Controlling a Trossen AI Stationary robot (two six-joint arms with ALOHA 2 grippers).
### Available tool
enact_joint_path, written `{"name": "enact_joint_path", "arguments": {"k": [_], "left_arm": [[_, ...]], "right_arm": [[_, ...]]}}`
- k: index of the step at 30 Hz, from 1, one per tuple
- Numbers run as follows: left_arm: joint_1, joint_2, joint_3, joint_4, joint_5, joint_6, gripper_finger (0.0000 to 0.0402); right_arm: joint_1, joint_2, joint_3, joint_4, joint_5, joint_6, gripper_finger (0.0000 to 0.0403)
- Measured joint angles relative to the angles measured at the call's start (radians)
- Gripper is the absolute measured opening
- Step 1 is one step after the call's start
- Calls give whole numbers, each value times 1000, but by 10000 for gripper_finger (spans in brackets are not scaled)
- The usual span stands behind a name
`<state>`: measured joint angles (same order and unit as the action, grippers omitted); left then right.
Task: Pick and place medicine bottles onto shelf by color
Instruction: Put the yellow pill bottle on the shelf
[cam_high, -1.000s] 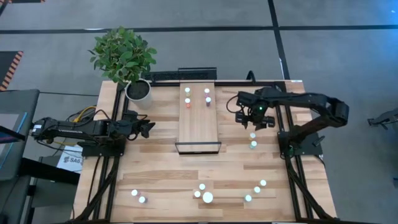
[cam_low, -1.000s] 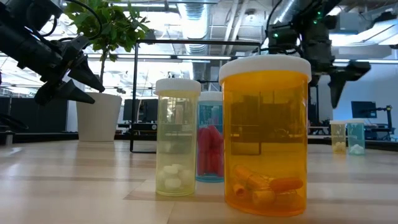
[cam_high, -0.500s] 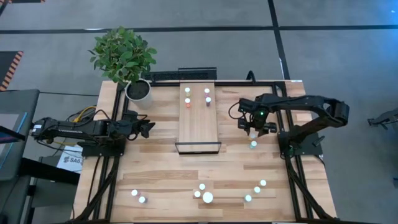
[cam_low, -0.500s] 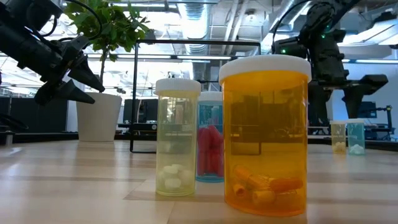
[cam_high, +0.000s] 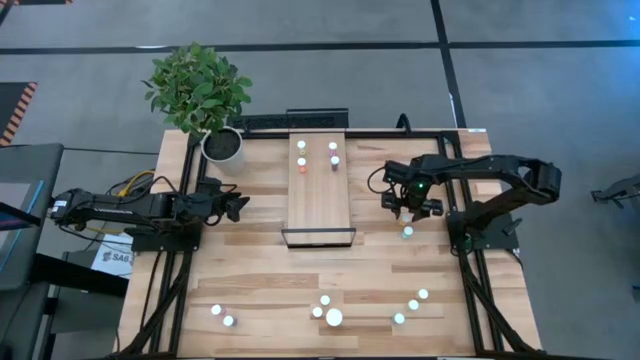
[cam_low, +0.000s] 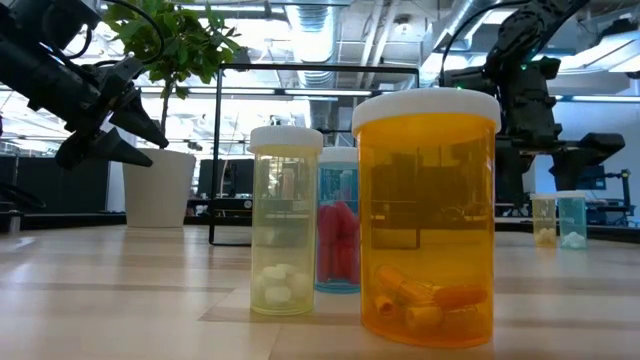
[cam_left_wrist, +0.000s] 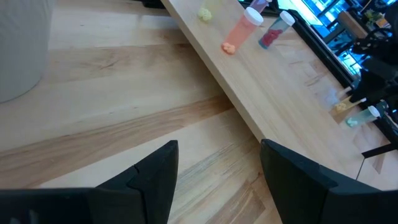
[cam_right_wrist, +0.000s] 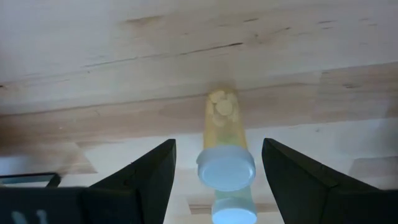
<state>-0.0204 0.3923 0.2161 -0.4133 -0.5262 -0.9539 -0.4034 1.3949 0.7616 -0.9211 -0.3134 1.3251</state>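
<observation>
right tool (cam_right_wrist: 217, 168): has dropped over the yellow bottle (cam_right_wrist: 224, 146), fingers spread, nothing gripped (grasp looks next)
left tool (cam_left_wrist: 217, 180): idle, released

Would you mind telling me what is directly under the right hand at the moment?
Under the open right hand stands a yellow bottle with a white cap and pale tablets inside, between the fingers but not gripped. A second cap shows just past it; that bottle's body is teal.

grey concrete floor (cam_high: 90, 60) with dark seams; exposed ceiling ducts (cam_low: 310, 25) overhead.
</observation>
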Motion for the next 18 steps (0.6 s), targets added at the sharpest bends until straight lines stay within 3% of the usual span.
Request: {"name": "enact_joint_path", "arguments": {"k": [9,18], "left_arm": [[0,0,0,0,0,0,212],[0,0,0,0,0,0,212]], "right_arm": [[4,0,0,7,22,5,249],[4,0,1,10,22,12,138]]}}
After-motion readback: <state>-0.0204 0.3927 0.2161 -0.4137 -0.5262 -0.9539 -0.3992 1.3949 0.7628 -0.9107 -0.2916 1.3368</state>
